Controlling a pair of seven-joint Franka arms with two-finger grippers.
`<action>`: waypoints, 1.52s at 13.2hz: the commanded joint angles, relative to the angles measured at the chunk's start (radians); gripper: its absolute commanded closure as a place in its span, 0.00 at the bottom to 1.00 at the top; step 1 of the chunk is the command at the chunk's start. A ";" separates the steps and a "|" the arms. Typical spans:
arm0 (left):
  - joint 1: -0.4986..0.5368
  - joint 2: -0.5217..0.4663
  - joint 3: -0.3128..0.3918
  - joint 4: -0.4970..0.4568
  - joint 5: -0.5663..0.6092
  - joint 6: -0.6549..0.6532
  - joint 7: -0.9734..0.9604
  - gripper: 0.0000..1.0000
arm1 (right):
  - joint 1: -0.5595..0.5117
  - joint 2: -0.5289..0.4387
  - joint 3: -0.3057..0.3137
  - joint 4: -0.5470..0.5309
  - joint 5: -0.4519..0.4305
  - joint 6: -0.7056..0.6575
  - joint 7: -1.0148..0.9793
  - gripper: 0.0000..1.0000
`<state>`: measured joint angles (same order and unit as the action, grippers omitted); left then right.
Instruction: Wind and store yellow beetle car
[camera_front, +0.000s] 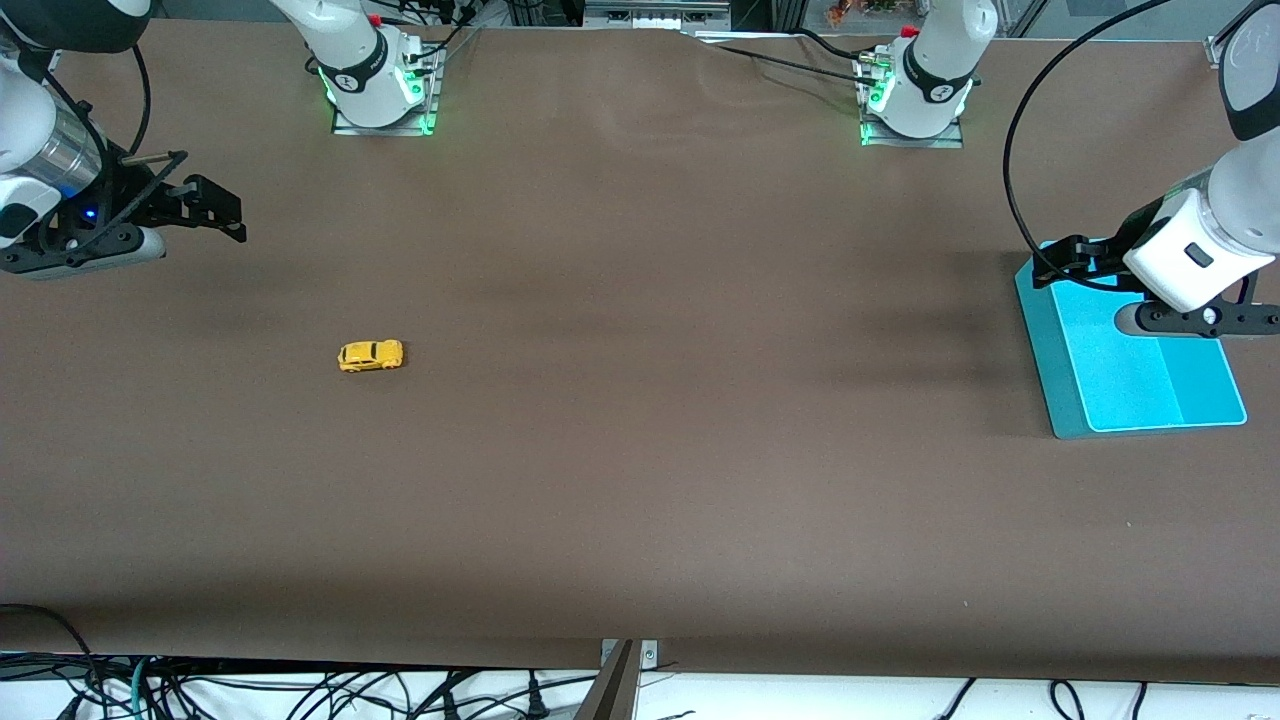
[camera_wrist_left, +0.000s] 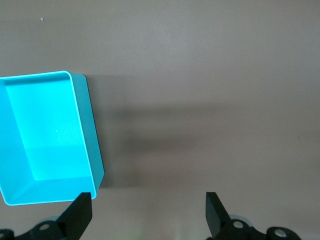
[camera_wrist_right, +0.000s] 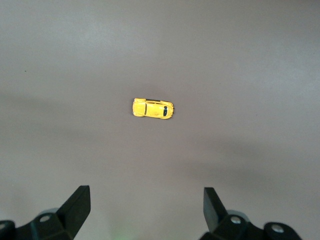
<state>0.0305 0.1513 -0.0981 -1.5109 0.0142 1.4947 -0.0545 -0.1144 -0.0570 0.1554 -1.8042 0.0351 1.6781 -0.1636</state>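
Fingers of the right gripper (camera_wrist_right: 145, 205) stood apart and empty, the yellow beetle car (camera_front: 371, 355) on the table (camera_front: 640, 480) ahead of them, untouched. Left gripper (camera_wrist_left: 149, 210) waited, fingers spread, over the turquoise tray (camera_wrist_left: 86, 115). Winding and storing both remained undone.

No text, number or brand can be read anywhere. The joint collar near each arm base (camera_front: 358, 72) carries a small round light mark, but it is too small to make out. The car (camera_front: 371, 355) and the tray (camera_front: 1050, 330) carry no lettering.
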 joint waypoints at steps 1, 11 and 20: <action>0.006 -0.004 -0.003 0.008 -0.022 -0.004 0.013 0.00 | 0.001 0.000 -0.029 0.025 0.020 -0.021 -0.019 0.00; 0.006 -0.003 -0.003 0.006 -0.022 -0.004 0.013 0.00 | -0.001 -0.015 -0.028 0.019 0.005 -0.021 -0.028 0.00; 0.008 -0.003 -0.003 0.008 -0.022 -0.004 0.016 0.00 | -0.002 -0.023 -0.023 -0.001 0.005 -0.006 -0.024 0.00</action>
<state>0.0305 0.1513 -0.0981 -1.5109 0.0142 1.4947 -0.0545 -0.1140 -0.0681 0.1298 -1.8019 0.0352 1.6783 -0.1758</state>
